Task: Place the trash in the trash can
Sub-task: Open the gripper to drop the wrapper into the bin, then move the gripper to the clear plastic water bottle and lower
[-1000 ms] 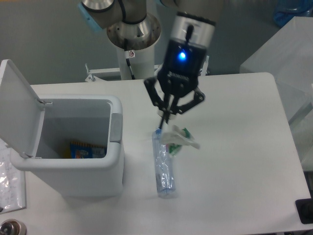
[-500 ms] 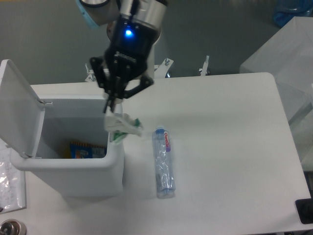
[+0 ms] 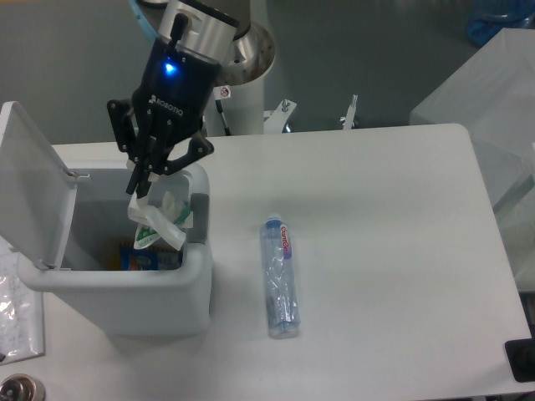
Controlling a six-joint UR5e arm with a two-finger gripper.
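Gripper [image 3: 140, 185] is pinched tight on the crumpled wrapper [image 3: 159, 221], dangling it over the open trash can [image 3: 125, 284]. Crushed bottle [image 3: 280, 276] lies on the table [image 3: 393, 251].

A white table [image 3: 393, 251] with rounded corners filled most of the view, evenly lit and faintly glossy. Behind it lay a dull grey floor [image 3: 75, 75]. At the right edge stood something pale and boxy [image 3: 493, 100] (partly cut off), with a blue object [image 3: 493, 23] above it.
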